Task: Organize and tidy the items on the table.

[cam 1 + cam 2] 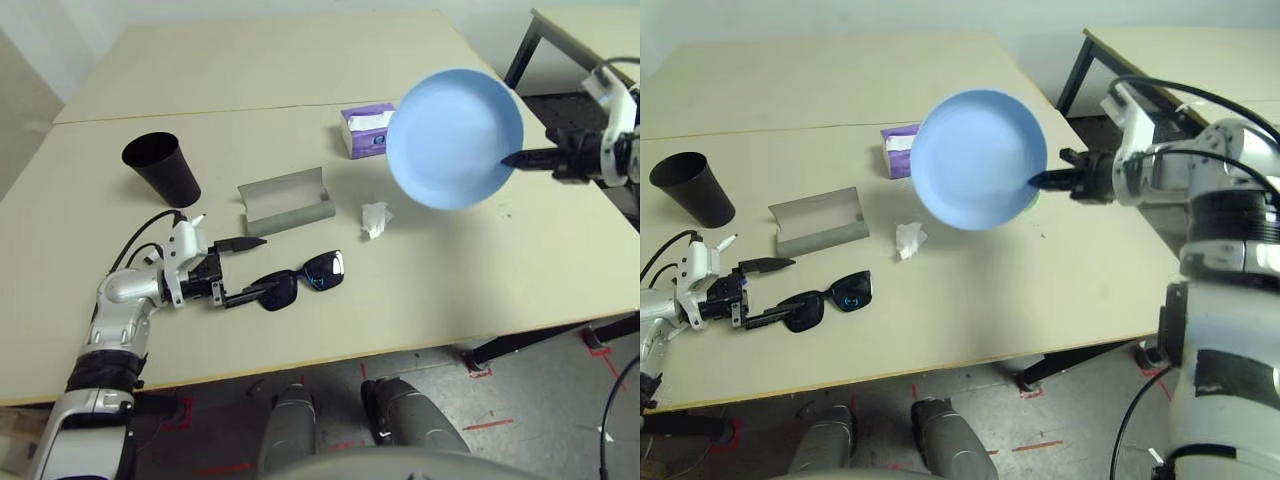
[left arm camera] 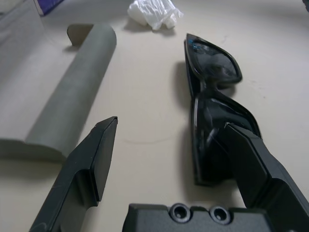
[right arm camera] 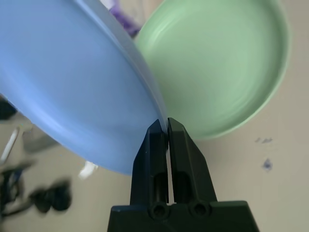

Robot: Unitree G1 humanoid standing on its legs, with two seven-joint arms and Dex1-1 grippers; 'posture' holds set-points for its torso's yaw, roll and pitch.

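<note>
No legible text, label, brand, number or sign anywhere on the table (image 1: 300,60). Purple-and-white tissue box (image 1: 366,130) printed on its side, the print too small to read. Red tape marks (image 1: 480,368) on the floor below the table edge forming corner shapes, not letters or digits.

Cup (image 1: 163,166) far left, case (image 1: 287,201) right of it, sunglasses (image 1: 303,279) before case, tissue (image 1: 375,219) right of case.
</note>
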